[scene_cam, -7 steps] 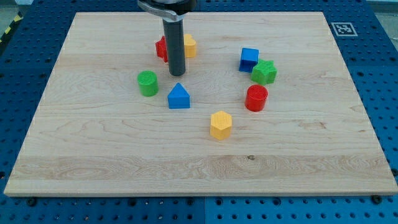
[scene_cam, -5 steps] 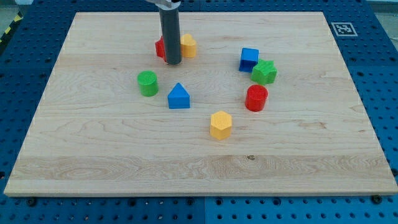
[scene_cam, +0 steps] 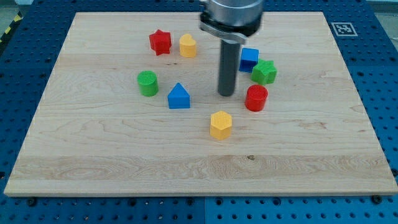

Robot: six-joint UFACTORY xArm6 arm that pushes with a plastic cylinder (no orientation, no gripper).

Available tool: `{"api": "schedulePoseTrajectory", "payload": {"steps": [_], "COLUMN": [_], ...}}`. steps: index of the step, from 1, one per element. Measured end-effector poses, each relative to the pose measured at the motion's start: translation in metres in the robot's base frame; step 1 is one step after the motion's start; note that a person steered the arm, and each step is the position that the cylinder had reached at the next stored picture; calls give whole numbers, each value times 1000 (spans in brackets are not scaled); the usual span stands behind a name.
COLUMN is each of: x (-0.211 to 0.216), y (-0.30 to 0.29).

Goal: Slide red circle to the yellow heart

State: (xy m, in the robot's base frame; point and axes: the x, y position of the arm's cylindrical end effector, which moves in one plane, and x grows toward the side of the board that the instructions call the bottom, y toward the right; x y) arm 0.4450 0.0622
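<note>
Rod tip (scene_cam: 227,94) is sitting bare, gripping nothing, with the red plastic circle block (scene_cam: 256,98) just right of it; the yellow plastic heart block (scene_cam: 187,45) is waiting far up-left, pushing not begun.

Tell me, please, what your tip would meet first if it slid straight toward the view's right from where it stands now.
Most likely the red circle, which sits just right of my tip and slightly lower in view; the contact might be glancing.
</note>
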Motion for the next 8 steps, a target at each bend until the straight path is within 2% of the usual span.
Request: {"api": "schedulePoseTrajectory", "payload": {"steps": [2,4,5,8], "x": [52,85,80,34], "y": [33,105,113,56]}}
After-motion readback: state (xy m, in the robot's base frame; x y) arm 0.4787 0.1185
